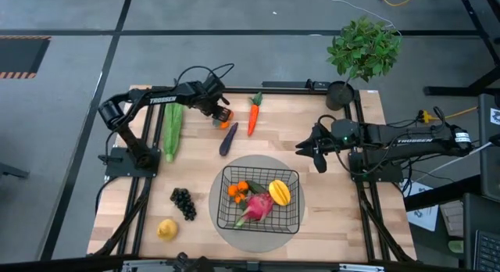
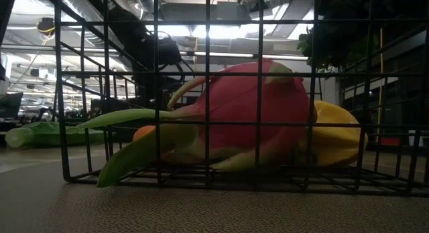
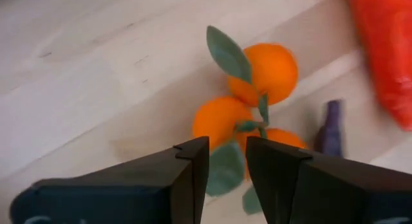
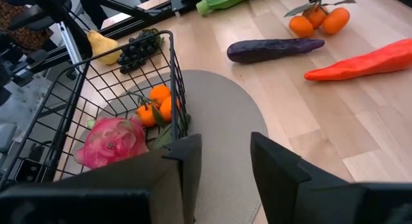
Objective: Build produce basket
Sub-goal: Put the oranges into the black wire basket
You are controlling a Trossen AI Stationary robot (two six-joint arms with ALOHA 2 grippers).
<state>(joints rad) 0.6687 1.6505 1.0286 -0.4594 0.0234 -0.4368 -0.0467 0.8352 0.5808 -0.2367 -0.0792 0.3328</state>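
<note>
left claw over orange cluster

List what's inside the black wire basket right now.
Inside the basket: a pink dragon fruit, a yellow star fruit and an orange cluster. Whatever lies beneath the dragon fruit is covered, so anything more can't be confirmed.

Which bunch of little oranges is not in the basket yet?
The orange cluster on the bare wood beside the left gripper; the other bunch already sits inside the basket.

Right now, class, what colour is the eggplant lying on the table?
Dark purple; the eggplant shows best in the right wrist view.
</note>
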